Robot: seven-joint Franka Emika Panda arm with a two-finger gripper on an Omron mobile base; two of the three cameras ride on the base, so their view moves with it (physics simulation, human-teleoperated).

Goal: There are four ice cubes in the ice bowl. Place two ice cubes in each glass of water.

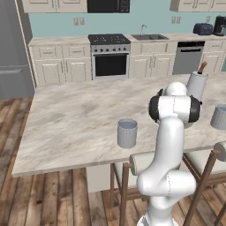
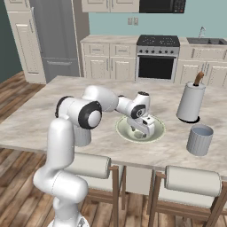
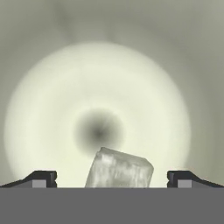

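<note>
The end effector (image 3: 112, 177) hangs low inside the ice bowl (image 2: 156, 133) with its tips spread wide, and an ice cube (image 3: 119, 169) lies between them on the bowl floor, not yet gripped. The cube looks light, hard and probably slippery, so squeezing its flat opposite faces seems safest. One glass of water (image 2: 200, 139) stands near the bowl on the tabletop (image 1: 75, 119), and another (image 1: 127, 133) stands on its other side.

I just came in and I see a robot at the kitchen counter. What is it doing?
The white robot arm has its gripper down inside the ice bowl on the counter. The gripper is open, with one ice cube sitting between its fingertips, not yet grabbed. Two glasses of water wait on either side, one on the robot's left and one on its right.
</note>
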